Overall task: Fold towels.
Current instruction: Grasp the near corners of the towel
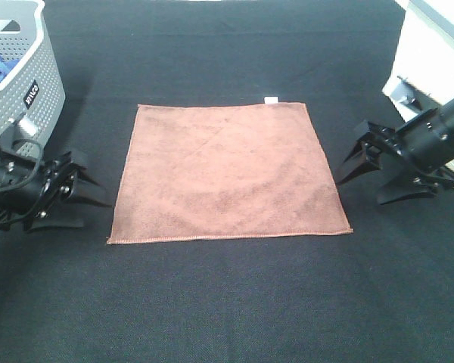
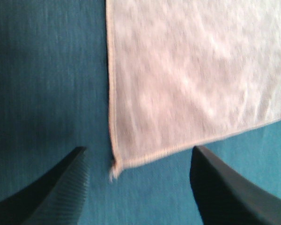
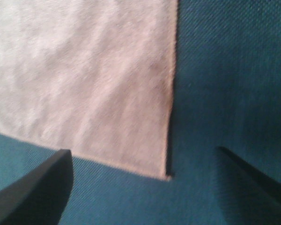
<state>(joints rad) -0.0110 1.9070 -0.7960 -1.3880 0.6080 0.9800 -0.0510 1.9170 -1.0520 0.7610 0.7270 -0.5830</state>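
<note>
A reddish-brown towel (image 1: 227,174) lies flat mid-surface (image 1: 227,318). The left fingers (image 2: 56,192) and right fingers (image 3: 37,192) are spread wide and empty, each aimed at a near corner. Best pinch both corners together, lifting evenly.

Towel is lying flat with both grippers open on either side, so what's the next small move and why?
Probably lower both grippers to pinch the towel at its near corners. It lies flat and unfolded on the black table. The left gripper and right gripper sit open beside it, holding nothing, and each wrist view frames a near corner between the fingers.
</note>
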